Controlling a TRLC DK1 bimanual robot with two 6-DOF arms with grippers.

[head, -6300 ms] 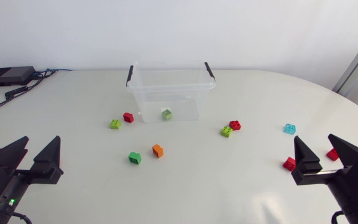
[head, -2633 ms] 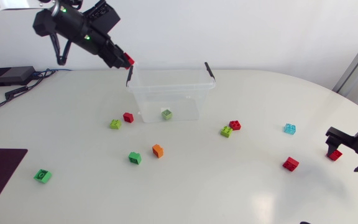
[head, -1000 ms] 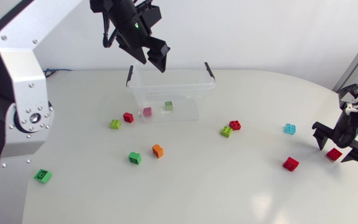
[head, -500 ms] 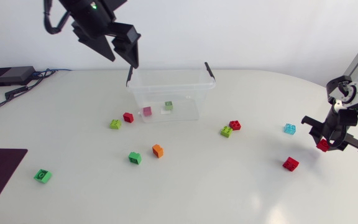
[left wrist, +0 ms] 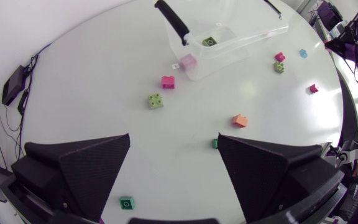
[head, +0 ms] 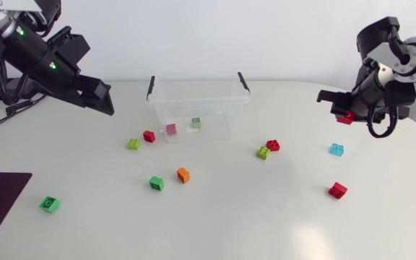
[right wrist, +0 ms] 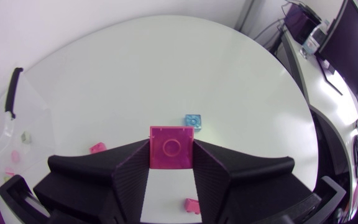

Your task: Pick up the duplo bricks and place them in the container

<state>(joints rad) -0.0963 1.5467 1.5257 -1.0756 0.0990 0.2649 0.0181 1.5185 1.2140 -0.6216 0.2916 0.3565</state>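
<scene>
Fingers grip red brick, underside facing wrist

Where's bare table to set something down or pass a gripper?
Widest: near table between the orange brick and the lone red brick. Also right of the container, behind the red-and-lime pair. Crowded: in front of the container, from the lime brick to the orange brick.

The container is clear, glossy plastic; the red brick smooth plastic; the surface smooth, faintly shiny white.
</scene>
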